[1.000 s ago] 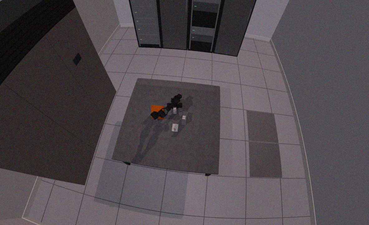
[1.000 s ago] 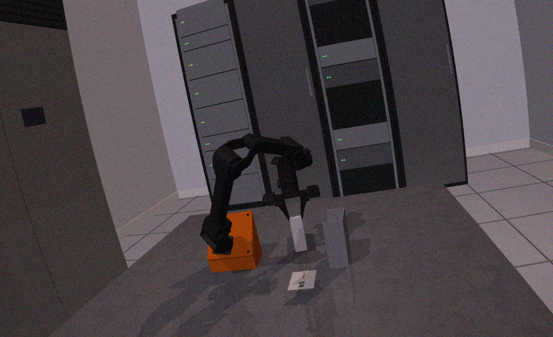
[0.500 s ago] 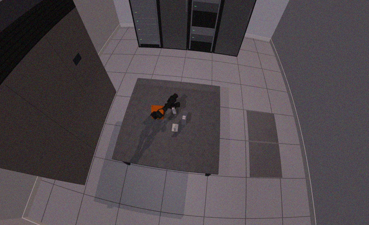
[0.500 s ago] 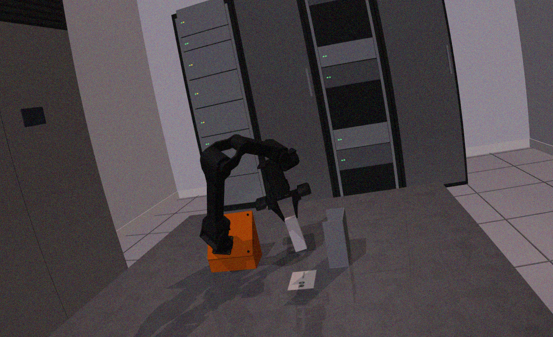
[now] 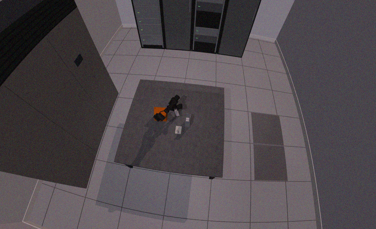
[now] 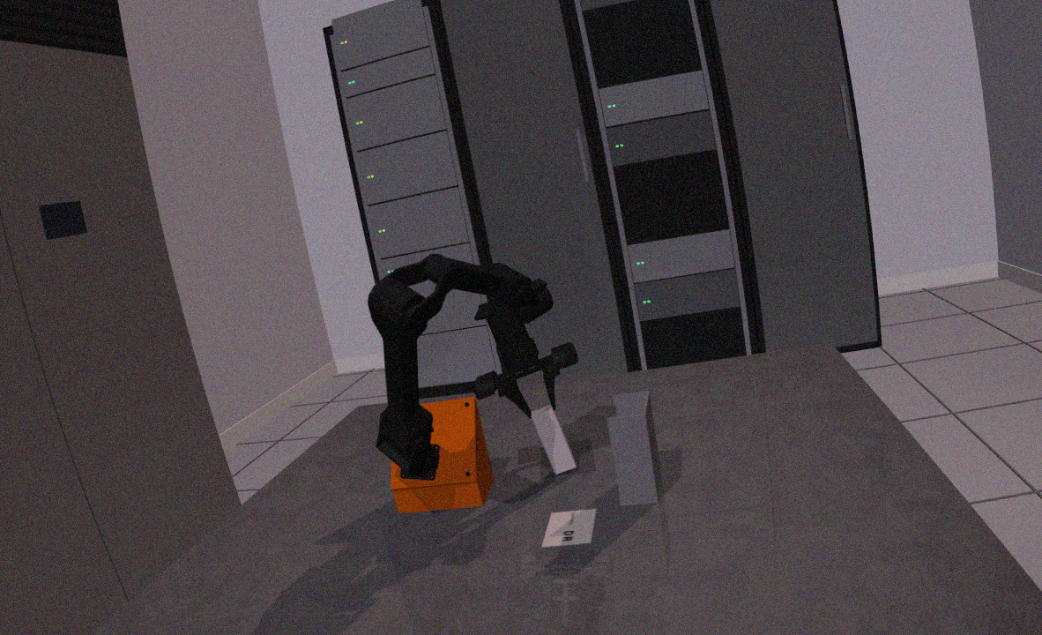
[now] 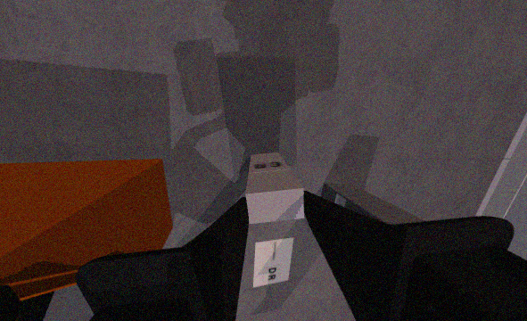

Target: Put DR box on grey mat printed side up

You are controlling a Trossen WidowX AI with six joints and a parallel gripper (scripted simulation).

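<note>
My gripper (image 5: 176,109) (image 6: 542,407) (image 7: 274,199) is shut on a white box (image 5: 177,113) (image 6: 554,442) (image 7: 275,208). The box leans in the fingers, its lower end close to the table; contact is unclear. Two dark letters show on its far side in the wrist view, too blurred to read. A faint grey shadow lies on the table beyond the box. The tall grey bin (image 5: 187,124) (image 6: 634,453) stands right of the box. Pale box tops (image 5: 187,119) show inside it; their codes are hidden.
A white card (image 5: 177,128) (image 6: 556,526) (image 7: 263,250) printed DR lies on the table in front of the bin. An orange block (image 5: 156,109) (image 6: 461,430) (image 7: 80,192) stands to the left, beside the arm's base. Dark server racks stand behind the table (image 5: 200,148).
</note>
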